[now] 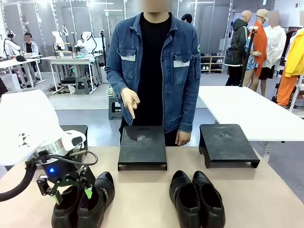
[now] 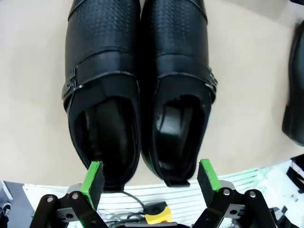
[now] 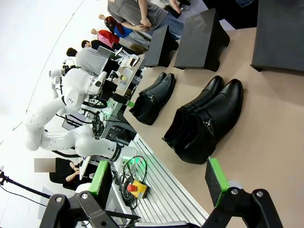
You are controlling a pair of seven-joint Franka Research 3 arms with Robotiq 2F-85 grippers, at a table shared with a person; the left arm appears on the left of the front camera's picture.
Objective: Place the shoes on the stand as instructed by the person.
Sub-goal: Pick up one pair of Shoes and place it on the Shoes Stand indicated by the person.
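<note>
Two pairs of black leather shoes stand near my side of the table. In the front view my left gripper (image 1: 72,194) hangs open just over the heel openings of the left pair (image 1: 97,199). The left wrist view has that gripper (image 2: 150,175) with its green pads either side of the heels of both shoes (image 2: 137,95), nothing gripped. The right pair (image 1: 197,199) stands alone. My right gripper (image 3: 158,178) is open and empty, off the table's edge, short of the nearer pair (image 3: 204,118). The person's hand (image 1: 130,103) points down at the middle stand (image 1: 142,145).
A second black stand (image 1: 228,142) sits at the far right, and a third (image 1: 76,129) is partly hidden behind my left arm. A yellow stop button (image 3: 137,187) and cables lie below the table's ribbed edge. The person stands close behind the stands.
</note>
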